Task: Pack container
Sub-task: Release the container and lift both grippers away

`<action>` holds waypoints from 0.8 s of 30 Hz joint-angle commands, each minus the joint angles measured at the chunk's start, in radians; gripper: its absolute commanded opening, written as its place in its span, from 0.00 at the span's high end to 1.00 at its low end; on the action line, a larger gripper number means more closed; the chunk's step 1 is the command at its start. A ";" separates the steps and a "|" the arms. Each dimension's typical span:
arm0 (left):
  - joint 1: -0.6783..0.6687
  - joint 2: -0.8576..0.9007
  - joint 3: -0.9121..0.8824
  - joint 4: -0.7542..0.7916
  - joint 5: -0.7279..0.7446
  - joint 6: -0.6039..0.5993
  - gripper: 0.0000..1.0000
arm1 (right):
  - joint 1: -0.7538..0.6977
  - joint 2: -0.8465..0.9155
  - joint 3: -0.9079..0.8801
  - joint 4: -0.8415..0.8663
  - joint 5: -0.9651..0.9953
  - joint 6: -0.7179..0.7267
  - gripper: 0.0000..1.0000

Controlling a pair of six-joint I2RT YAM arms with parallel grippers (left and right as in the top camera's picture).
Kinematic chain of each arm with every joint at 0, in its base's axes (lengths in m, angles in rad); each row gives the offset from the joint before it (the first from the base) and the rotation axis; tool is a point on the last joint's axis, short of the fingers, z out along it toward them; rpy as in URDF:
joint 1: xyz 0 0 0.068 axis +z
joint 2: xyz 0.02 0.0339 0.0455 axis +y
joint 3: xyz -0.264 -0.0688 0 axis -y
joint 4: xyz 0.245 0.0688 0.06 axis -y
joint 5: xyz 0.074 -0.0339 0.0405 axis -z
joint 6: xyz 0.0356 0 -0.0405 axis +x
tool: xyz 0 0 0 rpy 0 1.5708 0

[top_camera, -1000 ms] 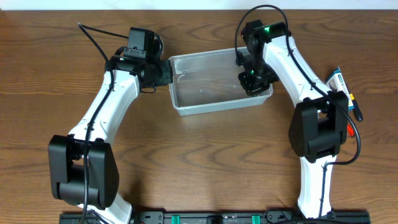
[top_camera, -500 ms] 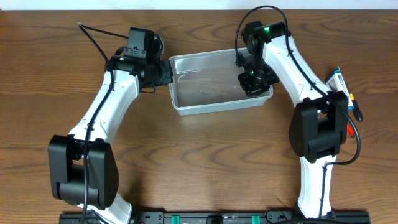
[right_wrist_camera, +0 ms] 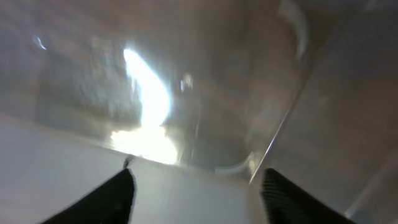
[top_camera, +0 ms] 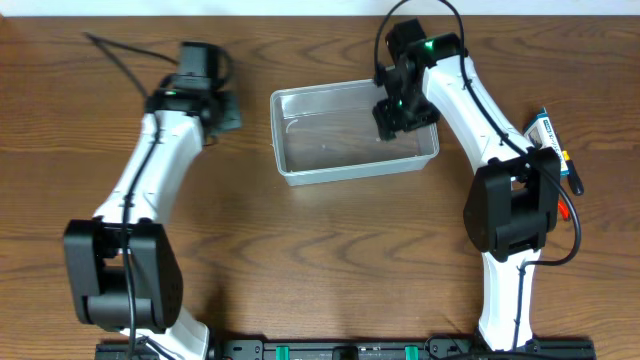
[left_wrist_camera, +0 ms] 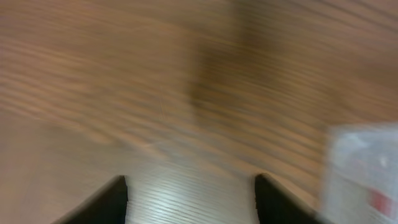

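I see the clear plastic rectangular container (top_camera: pixel 340 172) in the upper middle of the overhead frame, on the brown wooden table (top_camera: pixel 300 250). My right claw (top_camera: pixel 397 112) hangs over its right part, fingers apart, with nothing between them. My left claw (top_camera: pixel 226 110) sits left of it, not touching, fingers apart too, over bare wood. That wrist picture is blurry.

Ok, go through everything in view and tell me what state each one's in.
container: upright on the table, no lid, nothing visible inside.
left gripper: jaws open, empty, apart from the container.
right gripper: jaws open, empty, over one end of the container.
blue and white pack: lying on the table, outside the container.
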 commanded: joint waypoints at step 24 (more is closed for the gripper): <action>0.341 0.009 0.026 -0.098 -0.083 -0.005 0.02 | -0.446 -0.019 0.497 -0.351 0.087 -0.098 0.23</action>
